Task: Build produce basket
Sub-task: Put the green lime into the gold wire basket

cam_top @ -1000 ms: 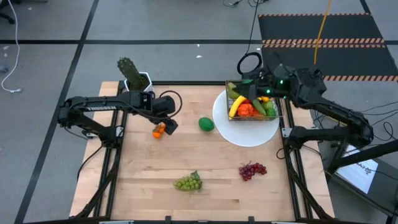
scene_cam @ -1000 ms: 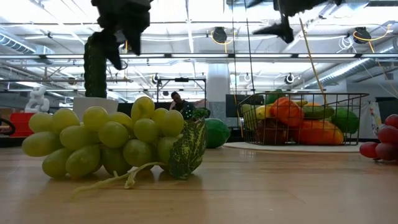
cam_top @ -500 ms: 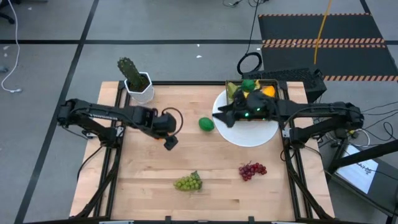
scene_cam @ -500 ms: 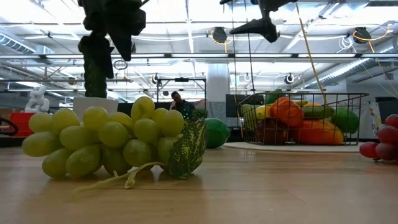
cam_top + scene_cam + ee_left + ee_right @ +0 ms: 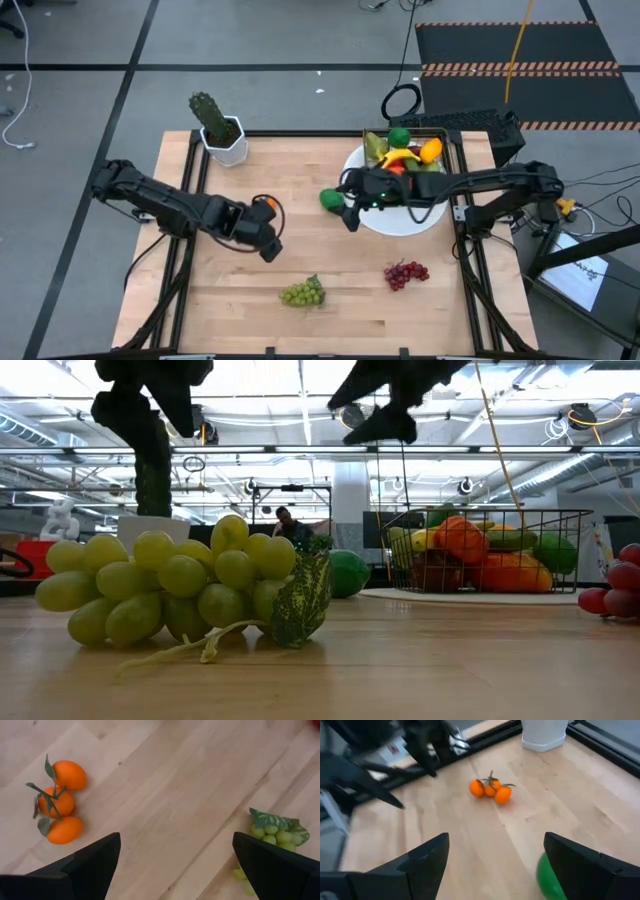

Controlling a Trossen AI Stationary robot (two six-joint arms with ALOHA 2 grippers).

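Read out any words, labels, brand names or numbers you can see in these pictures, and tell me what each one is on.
None can be read.
The left arm bears a faint mark, too small to read.
The basket, the white plate, the cactus pot and the table show no lettering.

left arm: dark, jointed, black cable loop | right arm: dark, green light | tool fingers: black, wedge-shaped

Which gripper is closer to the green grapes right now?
Left. The left gripper hangs open just up-left of the green grapes; the right gripper is farther, open, beside the green lime.
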